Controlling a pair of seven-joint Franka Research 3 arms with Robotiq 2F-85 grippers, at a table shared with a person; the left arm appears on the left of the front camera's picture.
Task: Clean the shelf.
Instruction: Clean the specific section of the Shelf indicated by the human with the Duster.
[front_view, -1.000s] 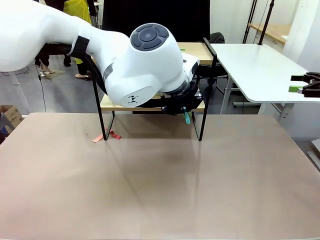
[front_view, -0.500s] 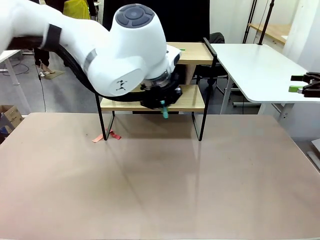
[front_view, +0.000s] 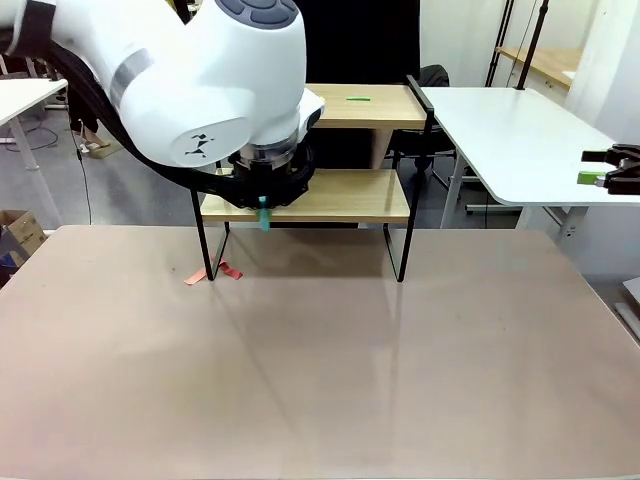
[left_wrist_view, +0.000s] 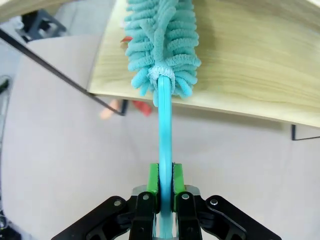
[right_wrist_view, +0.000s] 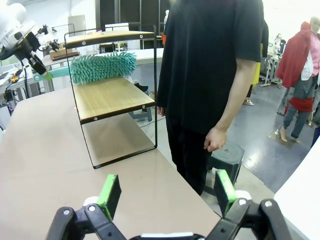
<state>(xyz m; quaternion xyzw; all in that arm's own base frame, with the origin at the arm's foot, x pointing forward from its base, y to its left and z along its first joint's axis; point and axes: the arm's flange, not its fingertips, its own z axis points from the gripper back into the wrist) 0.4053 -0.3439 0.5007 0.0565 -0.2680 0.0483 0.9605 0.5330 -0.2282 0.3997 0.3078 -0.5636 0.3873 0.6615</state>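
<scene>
The shelf (front_view: 345, 195) stands at the table's far edge, two light wooden boards in a thin black frame. My left gripper (front_view: 264, 200) hangs in front of its lower board near the left legs, shut on the teal handle (left_wrist_view: 165, 130) of a duster. The fluffy teal duster head (left_wrist_view: 160, 40) lies on the lower board (left_wrist_view: 250, 60), near its left end. In the right wrist view the duster head (right_wrist_view: 102, 66) rests on the shelf's (right_wrist_view: 112, 97) lower board. My right gripper (right_wrist_view: 167, 192) is open and holds nothing; it (front_view: 598, 168) hovers far right.
A small green thing (front_view: 358, 98) lies on the shelf's top board. Red tape scraps (front_view: 215, 272) lie on the brown table by the left front leg. A person in a black shirt (right_wrist_view: 210, 65) stands beside the shelf. A white table (front_view: 520, 140) stands at the right.
My left arm has swept from the right part of the lower board to its left part, carrying the duster along it. The right gripper has stayed put.
</scene>
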